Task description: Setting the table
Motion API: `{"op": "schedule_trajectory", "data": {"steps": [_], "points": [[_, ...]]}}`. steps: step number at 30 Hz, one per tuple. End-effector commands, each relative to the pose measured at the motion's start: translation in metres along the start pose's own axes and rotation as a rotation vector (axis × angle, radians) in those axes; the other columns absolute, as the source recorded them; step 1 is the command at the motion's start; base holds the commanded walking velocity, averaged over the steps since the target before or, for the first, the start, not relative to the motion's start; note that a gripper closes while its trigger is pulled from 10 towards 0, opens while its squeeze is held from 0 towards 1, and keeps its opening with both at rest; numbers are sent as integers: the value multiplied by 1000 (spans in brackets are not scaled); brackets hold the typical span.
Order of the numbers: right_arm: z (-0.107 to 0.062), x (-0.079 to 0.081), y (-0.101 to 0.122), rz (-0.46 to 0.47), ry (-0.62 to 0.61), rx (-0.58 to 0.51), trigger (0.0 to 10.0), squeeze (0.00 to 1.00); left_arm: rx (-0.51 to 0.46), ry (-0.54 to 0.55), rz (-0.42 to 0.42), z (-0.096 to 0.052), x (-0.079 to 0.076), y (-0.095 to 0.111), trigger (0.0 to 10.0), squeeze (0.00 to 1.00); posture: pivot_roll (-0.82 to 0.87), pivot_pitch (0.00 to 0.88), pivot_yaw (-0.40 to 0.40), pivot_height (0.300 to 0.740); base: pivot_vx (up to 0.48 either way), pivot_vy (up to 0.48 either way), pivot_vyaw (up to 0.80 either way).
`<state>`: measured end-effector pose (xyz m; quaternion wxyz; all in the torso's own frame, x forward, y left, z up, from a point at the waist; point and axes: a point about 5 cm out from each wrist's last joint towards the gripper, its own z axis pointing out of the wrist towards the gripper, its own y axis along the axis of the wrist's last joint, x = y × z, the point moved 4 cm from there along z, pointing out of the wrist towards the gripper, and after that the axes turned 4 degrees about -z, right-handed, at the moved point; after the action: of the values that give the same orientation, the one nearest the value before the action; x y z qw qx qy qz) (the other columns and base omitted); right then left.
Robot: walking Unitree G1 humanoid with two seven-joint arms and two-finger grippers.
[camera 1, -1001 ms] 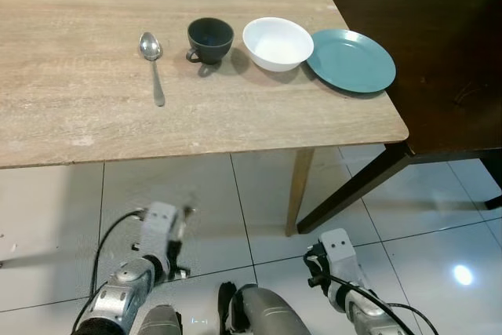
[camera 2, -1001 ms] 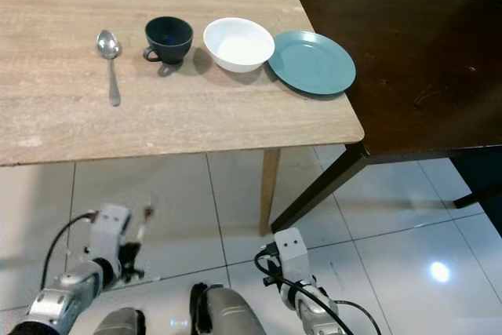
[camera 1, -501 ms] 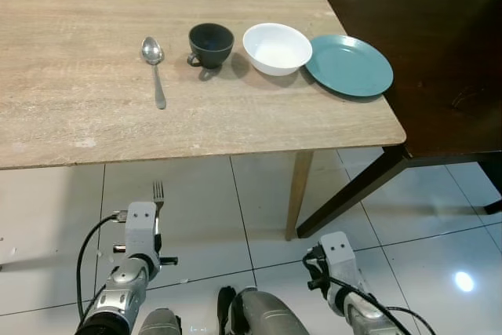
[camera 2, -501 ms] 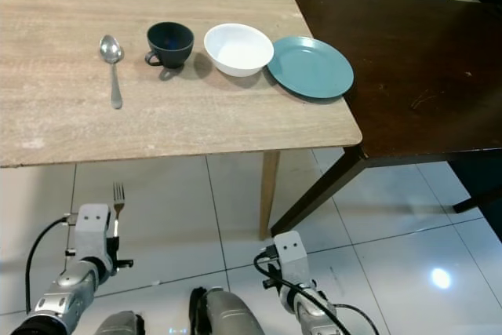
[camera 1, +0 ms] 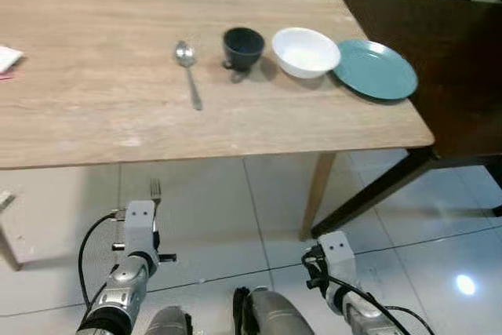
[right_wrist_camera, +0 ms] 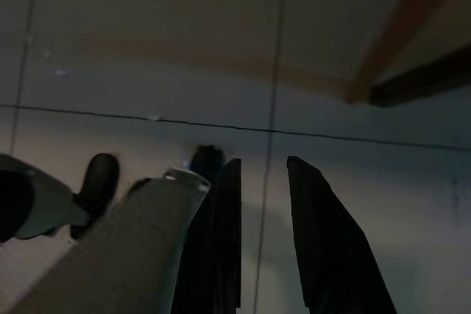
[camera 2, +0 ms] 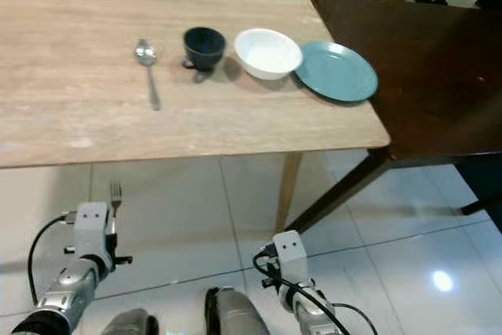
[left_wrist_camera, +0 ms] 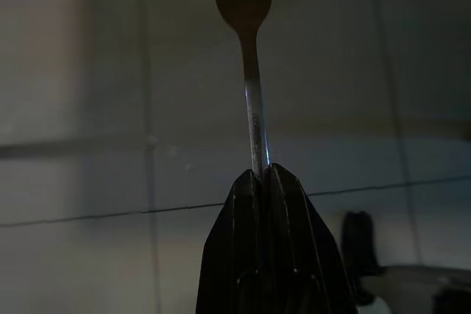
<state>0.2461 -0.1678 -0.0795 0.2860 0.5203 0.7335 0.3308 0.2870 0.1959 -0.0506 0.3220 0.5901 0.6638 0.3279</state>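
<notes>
Two silver arms, black cables looping to white wrist blocks, with long black-fingered end effectors.

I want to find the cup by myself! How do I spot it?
Look at the light wooden table, at the row of things near its right end. The cup sits between the spoon and the white bowl. It is the only dark thing with a handle.

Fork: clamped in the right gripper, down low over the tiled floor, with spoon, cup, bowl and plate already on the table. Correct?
Wrong arm. The fork is clamped in the left gripper; the left wrist view shows its black fingers shut on the handle. The right gripper is open and holds nothing. The rest is right: spoon, cup, bowl and plate lie on the table.
</notes>
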Motion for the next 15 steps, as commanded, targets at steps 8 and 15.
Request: {"op": "schedule_trajectory", "data": {"steps": [8, 15], "points": [[-5, -6, -12, 12, -19, 29, 10000, 0, 34, -8, 6, -1, -6, -13, 10000, 0, 52, 119, -78, 740, 0, 0, 0], [-6, -7, -14, 13, -23, 39, 10000, 0, 64, 22, -18, -2, -3, -21, 10000, 0, 51, 115, -78, 740, 0, 0, 0]]}}
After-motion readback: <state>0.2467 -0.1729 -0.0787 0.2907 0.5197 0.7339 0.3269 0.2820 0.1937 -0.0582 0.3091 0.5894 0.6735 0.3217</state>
